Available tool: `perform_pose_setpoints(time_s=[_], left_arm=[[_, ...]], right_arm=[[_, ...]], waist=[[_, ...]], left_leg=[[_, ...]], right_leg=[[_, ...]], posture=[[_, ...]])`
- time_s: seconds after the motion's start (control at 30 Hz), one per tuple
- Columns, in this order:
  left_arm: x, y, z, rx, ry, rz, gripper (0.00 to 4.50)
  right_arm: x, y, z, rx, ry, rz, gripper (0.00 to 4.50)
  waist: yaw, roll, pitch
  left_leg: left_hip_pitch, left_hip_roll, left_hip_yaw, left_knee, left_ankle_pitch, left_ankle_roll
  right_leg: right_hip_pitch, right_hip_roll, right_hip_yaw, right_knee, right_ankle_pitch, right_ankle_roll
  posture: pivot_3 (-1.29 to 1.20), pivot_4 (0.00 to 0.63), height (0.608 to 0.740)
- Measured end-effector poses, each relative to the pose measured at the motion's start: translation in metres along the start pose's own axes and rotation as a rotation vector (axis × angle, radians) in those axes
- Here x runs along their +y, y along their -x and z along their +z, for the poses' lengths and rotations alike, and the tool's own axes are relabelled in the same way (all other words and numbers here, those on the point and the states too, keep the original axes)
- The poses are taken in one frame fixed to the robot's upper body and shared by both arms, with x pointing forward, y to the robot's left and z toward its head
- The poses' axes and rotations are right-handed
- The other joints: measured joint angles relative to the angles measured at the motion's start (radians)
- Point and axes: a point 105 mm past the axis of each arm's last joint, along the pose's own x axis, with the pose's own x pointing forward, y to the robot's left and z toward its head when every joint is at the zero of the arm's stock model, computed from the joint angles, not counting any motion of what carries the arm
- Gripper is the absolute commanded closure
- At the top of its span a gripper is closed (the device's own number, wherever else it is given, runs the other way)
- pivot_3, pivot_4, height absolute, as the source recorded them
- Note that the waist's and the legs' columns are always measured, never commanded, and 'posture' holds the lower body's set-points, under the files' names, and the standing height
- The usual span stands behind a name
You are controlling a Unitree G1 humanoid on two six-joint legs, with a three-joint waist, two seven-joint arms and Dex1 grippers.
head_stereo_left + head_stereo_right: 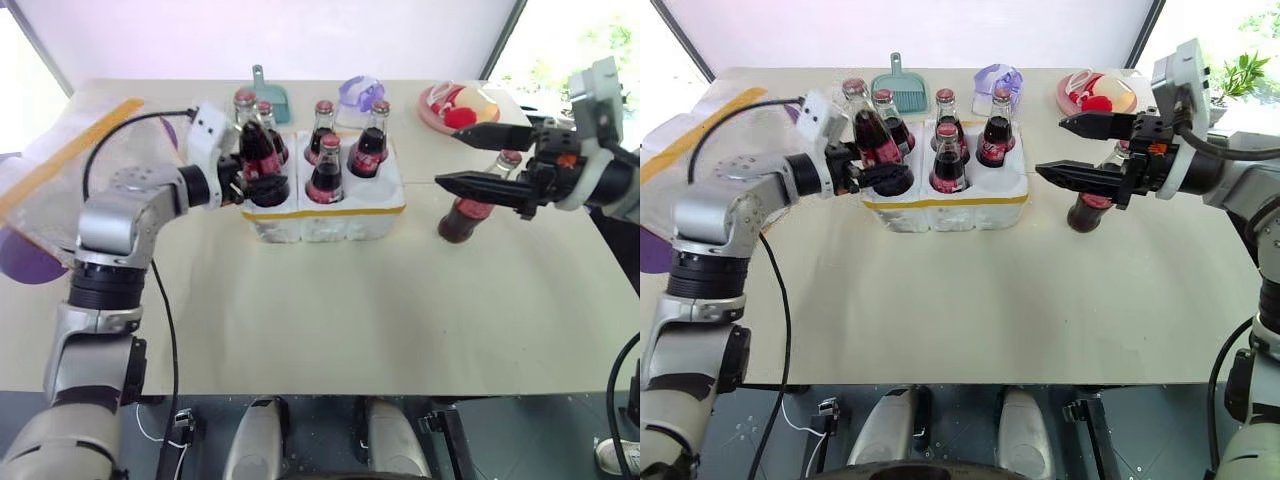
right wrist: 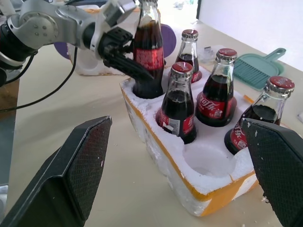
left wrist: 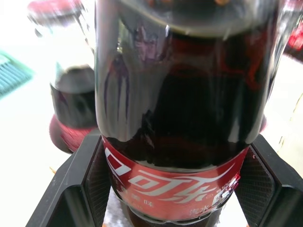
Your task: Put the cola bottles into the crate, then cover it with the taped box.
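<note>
My left pincer (image 1: 250, 178) is clamped around the body of one cola bottle (image 2: 147, 49), its black fingers (image 3: 71, 189) pressing either side of the red label. That bottle is held upright above the crate's (image 1: 330, 215) near-left well. The crate, a low white foam tray with a yellow tape band, sits toward the far middle of the worktop (image 1: 330, 320).

Four more cola bottles stand in it: one (image 1: 266, 128) in the back row behind the held bottle, two (image 1: 322, 130) (image 1: 371, 138) in the other back wells, and one (image 1: 326, 170) in the near middle well. The near-right well (image 2: 208, 161) is empty.

The sixth bottle (image 1: 470, 212) stands on the worktop well to the right of the crate. My right pincer (image 1: 478, 157) hangs in front of its upper part with its jaws spread wide, holding nothing; I cannot tell whether a finger touches the bottle.

The taped box (image 1: 55, 190) rests at the worktop's left edge. Along the far edge lie a teal dustpan (image 1: 270, 95), a clear purple-tinted container (image 1: 360, 97) and a plate with red items (image 1: 460, 108).
</note>
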Motion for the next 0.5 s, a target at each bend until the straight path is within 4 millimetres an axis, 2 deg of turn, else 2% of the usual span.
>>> perform_pose_setpoints(time_s=[0.17,0.27,0.3,0.5], left_arm=[[0.005,-0.009,-0.011,0.007,-0.006,0.043,1.64],[0.005,-0.012,-0.012,-0.008,-0.012,0.053,0.19],[0.005,-0.012,-0.012,-0.013,-0.015,0.057,0.08],[0.004,-0.006,-0.008,-0.052,0.024,0.040,0.08]], right_arm=[[-0.001,-0.001,-0.004,0.017,-0.005,0.008,0.00],[-0.001,-0.001,-0.005,0.021,-0.004,0.009,0.00],[-0.001,-0.001,-0.005,0.020,-0.002,0.010,0.00],[-0.001,-0.001,-0.005,0.015,0.007,0.013,0.00]], waist=[[0.001,0.000,0.000],[0.003,0.001,-0.001],[0.004,0.001,-0.001],[0.001,0.001,-0.001]], left_leg=[[0.001,0.000,0.000,0.000,0.000,0.000],[0.002,0.000,0.000,0.000,0.000,0.000],[0.002,0.000,0.000,0.000,0.000,0.000],[0.002,0.000,0.000,0.000,0.000,0.000]], right_leg=[[0.000,0.000,0.000,0.000,0.000,0.000],[0.002,0.000,0.000,0.001,0.000,0.000],[0.003,0.000,0.000,0.001,0.000,0.000],[0.002,0.000,0.000,0.001,0.000,0.000]], posture=[[0.00,0.150,0.736],[0.00,0.150,0.736],[0.00,0.150,0.736],[0.00,0.150,0.736]])
